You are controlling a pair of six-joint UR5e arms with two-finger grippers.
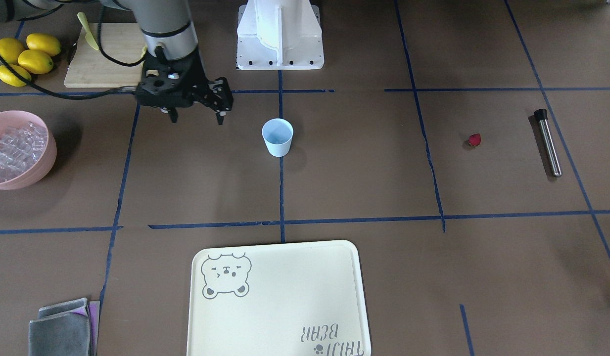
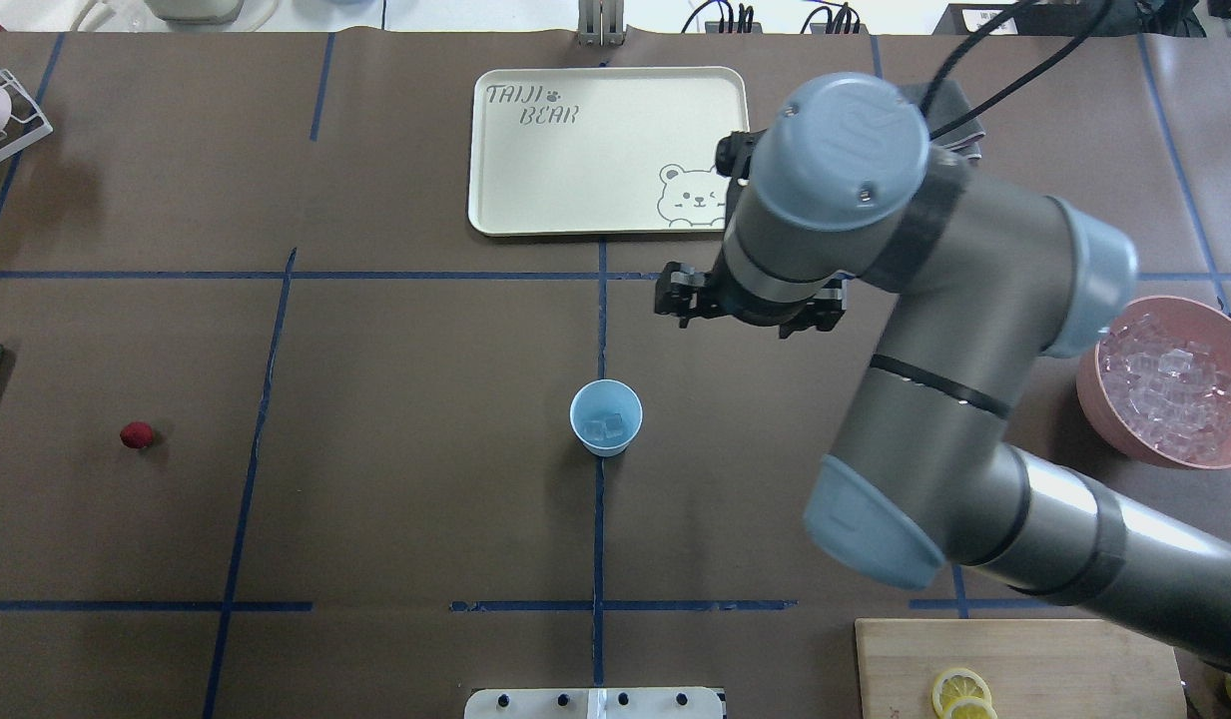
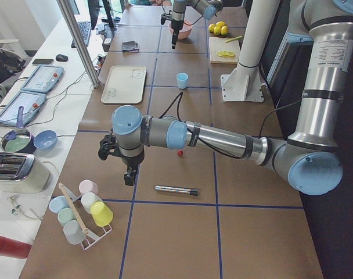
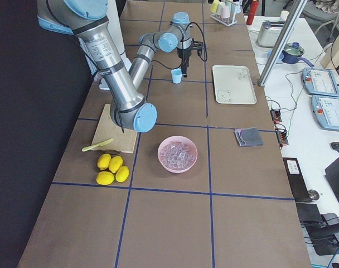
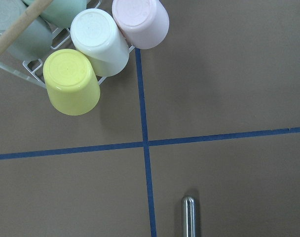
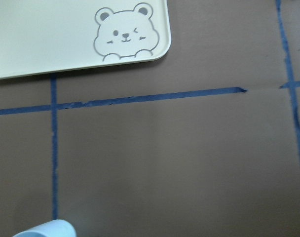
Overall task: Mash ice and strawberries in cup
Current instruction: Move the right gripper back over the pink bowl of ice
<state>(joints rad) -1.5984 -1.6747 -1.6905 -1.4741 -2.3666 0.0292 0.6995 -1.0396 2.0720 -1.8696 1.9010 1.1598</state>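
**A:** Exterior front-facing first. How does the right gripper [image 1: 197, 117] stand?

**B:** Its fingers are apart with nothing between them. It hangs above the table [image 1: 359, 188], beside the cup [image 1: 277, 138] on the side of the pink bowl [image 1: 42, 168]. The strawberry [image 1: 475, 140] lies alone, well apart from the cup and near a metal rod [image 1: 548, 143].

**A:** And the overhead exterior?

**B:** The cup stands upright on a blue tape line [image 2: 597, 519] with ice [image 2: 605, 427] inside (two cubes, as far as I can make out). Far more ice fills the bowl. The arm hides most of the right gripper here.

**A:** The left gripper [image 3: 129, 174]?

**B:** It shows only in the exterior left view, hanging near the cup rack [image 3: 78, 215] and the rod. Its fingers are apart.

**A:** Exterior right?

**B:** The right arm [image 4: 125, 78] reaches out to the cup. Four lemons [image 4: 112, 169] lie just beside the cutting board [image 4: 116, 134].

**A:** The wrist cameras?

**B:** The left wrist view shows the rod's rounded end and upturned cups on the rack. The right wrist view shows the bear corner of the tray [image 6: 41, 39] and the cup's rim at the bottom edge.
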